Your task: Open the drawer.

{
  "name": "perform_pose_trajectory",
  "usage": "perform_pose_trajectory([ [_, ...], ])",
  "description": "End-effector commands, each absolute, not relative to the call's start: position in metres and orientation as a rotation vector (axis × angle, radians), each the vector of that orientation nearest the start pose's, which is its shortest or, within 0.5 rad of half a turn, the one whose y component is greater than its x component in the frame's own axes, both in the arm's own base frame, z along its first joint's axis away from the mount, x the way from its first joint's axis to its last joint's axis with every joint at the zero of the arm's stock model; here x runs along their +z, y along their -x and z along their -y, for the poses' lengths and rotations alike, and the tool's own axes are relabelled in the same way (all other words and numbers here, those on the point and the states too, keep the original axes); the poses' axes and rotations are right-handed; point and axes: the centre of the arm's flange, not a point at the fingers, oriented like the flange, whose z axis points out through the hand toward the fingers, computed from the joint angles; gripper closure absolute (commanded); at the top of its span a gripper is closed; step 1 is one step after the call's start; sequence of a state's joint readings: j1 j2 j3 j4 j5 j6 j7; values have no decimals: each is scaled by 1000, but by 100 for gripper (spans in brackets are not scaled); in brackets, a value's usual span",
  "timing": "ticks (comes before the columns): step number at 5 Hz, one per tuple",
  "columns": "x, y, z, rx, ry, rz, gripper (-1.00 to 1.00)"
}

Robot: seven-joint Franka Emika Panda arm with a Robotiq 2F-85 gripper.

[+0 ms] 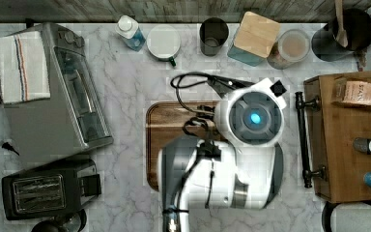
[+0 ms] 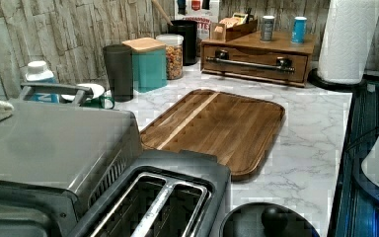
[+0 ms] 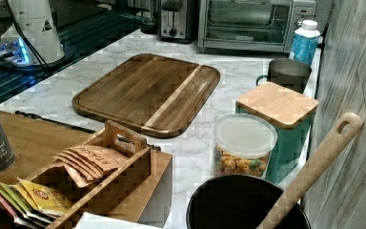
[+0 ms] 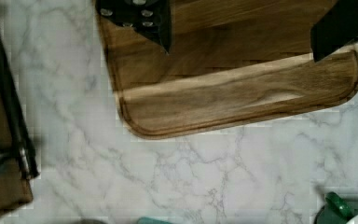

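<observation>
The brown wooden drawer (image 2: 254, 58) sits flush in its small cabinet (image 1: 352, 140), at the top view's right. Its long black bar handle (image 1: 302, 140) rests on two posts and faces the cutting board. The same handle (image 4: 9, 107) appears in the wrist view, apart from the fingers. My gripper (image 4: 240, 32) hangs open above the cutting board's corner, its two black fingers (image 4: 144, 21) spread wide with nothing between them. In the top view the arm's white wrist (image 1: 255, 117) covers the gripper, a short way from the handle.
A wooden cutting board (image 2: 217, 126) lies mid-counter. A toaster oven (image 1: 53, 92) and toaster (image 1: 48, 188) stand at the top view's left. Jars, a cup and a pot (image 1: 343, 31) line the back wall. Shakers (image 2: 267, 27) and a tea box (image 3: 95, 171) top the cabinet, beside a paper towel roll (image 2: 348, 39).
</observation>
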State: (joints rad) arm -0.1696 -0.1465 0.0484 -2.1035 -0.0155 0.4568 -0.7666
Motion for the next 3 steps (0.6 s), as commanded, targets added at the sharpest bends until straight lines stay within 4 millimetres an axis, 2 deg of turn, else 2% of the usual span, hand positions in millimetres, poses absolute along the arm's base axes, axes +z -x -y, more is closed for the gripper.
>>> perform_pose_trajectory([
  [1,468,-477,190,-159,3166,42,-100],
  [2,444,-474,214,-182,3172,150,-100],
  [3,429,-468,226,-209,3183,222,-100],
])
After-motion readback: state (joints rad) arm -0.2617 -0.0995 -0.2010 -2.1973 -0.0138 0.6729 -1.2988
